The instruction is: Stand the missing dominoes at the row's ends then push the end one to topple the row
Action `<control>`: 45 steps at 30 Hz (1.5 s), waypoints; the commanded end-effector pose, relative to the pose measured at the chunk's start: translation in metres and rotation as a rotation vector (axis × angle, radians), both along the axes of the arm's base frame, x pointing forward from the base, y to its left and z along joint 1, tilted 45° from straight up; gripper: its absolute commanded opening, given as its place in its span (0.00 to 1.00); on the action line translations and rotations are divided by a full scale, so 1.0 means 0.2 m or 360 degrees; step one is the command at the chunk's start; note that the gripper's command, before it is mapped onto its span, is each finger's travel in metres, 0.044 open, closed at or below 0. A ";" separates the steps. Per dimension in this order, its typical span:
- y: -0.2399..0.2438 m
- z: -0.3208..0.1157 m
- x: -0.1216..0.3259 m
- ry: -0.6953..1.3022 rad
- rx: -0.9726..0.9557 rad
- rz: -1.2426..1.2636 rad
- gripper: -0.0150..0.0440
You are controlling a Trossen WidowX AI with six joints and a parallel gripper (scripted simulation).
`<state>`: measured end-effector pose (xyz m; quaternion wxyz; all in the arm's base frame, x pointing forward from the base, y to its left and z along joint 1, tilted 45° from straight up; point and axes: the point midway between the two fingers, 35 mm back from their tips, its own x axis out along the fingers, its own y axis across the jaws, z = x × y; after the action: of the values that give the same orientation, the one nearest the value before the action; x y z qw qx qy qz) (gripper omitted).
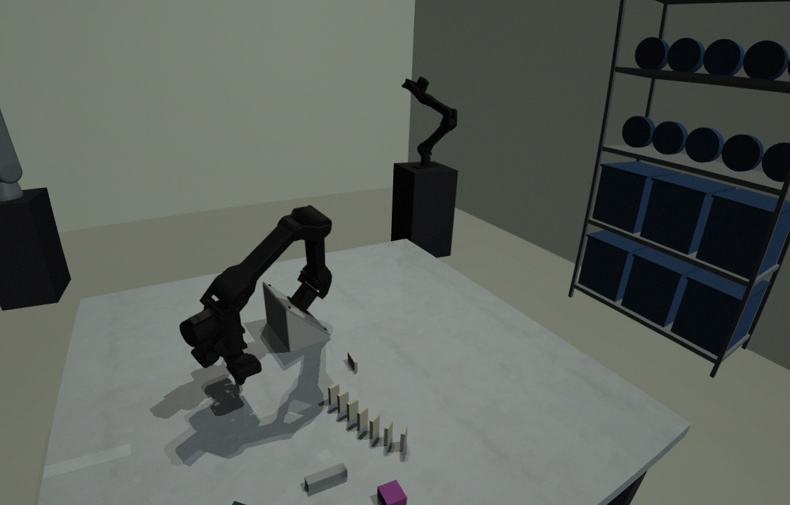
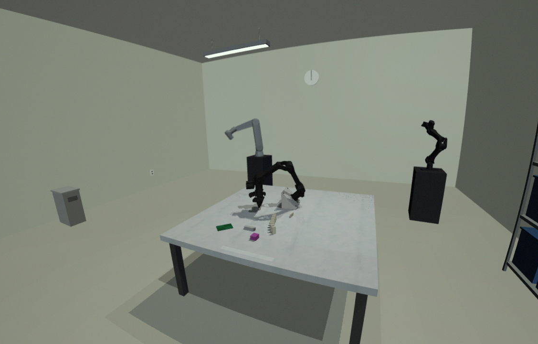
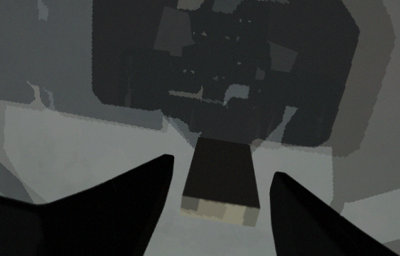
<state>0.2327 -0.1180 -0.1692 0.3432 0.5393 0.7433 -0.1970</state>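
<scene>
My gripper (image 1: 240, 381) (image 2: 259, 208) (image 3: 222, 173) points down at the table, left of the row in the top view. It is open, its fingers partly drawn in. Between the fingertips in the wrist view is a domino (image 3: 221, 211) with a dark face and a pale narrow edge; a gap shows on each side of it. The top and exterior views mostly hide this domino behind the fingers. A row of several cream dominoes (image 1: 362, 419) (image 2: 273, 230) stands upright and evenly spaced. Another domino (image 1: 352, 361) (image 2: 291, 215) is apart, beyond the row's far end, and looks low.
The grey wedge base (image 1: 305, 331) (image 2: 289, 201) of the arm is behind the row. A grey bar (image 1: 326, 478) (image 2: 249, 228), a magenta block (image 1: 391, 492) (image 2: 254, 236) and a flat green piece (image 2: 224, 227) lie near the row's near end.
</scene>
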 end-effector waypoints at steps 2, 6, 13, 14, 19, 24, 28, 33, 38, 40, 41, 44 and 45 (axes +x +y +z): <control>0.00 0.00 0.00 0.0003 0.0003 -0.0007 0.44; 0.00 0.00 0.00 0.0003 0.0003 -0.0007 0.44; -0.08 0.06 0.04 0.0003 0.0000 -0.0007 0.44; -0.13 0.11 0.06 0.0002 -0.0001 -0.0006 0.44; -0.39 0.40 0.12 0.0002 -0.0005 -0.0002 0.44; -0.46 0.49 0.12 0.0003 -0.0004 -0.0001 0.44; -0.43 0.52 0.15 -0.0082 0.0015 0.0090 0.44; -0.17 0.74 0.37 -0.0717 0.0175 0.0781 0.44; 0.04 0.90 0.48 -0.1162 0.0301 0.1261 0.44; 0.12 0.96 0.51 -0.1328 0.0352 0.1438 0.44; 0.16 0.99 0.52 -0.1411 0.0379 0.1524 0.44; 0.28 1.07 0.55 -0.1653 0.0459 0.1773 0.44; 0.30 1.08 0.55 -0.1704 0.0477 0.1824 0.44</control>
<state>0.3335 -0.1050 0.0161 0.5914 0.2543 0.7253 0.2440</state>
